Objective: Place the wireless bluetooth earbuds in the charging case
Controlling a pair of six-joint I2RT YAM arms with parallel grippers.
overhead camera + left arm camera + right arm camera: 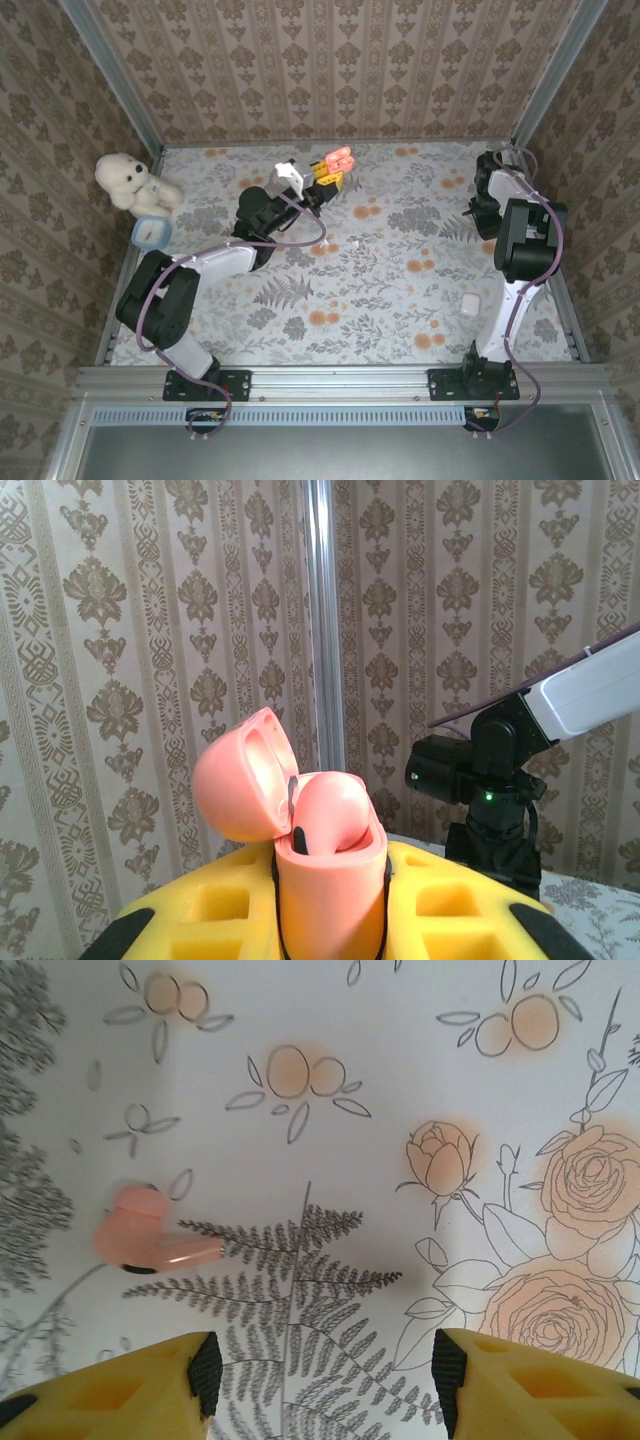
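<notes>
Far left of the charging case (340,158), at the table's edge, sits a white teddy bear (125,180), and a pale blue and white object (150,232) lies just on its near side. Nearer the case, the left arm (200,270) stretches up from the near-left and ends right at it. There the left gripper (333,174) has its 2 yellow fingers clamped on the case's lower body, holding it upright. In the left wrist view the lid (240,775) is hinged open and tilted back to the left. 1 orange-pink seated earbud (330,815) fills a socket inside the case, its rounded top rising above the rim. On the near side of the case, slightly to its right, a tiny white speck (357,243) lies on the floral tablecloth (400,300), too small to identify. Further right and nearer still, a white rounded object (470,302) rests beside the right arm (525,240). Well apart from the case, at the far right, the right gripper (320,1380) points down with its fingers spread wide and nothing between them. In the right wrist view, 1 loose earbud (150,1240) lies on its side on the cloth, ahead of and beside the left fingertip.
</notes>
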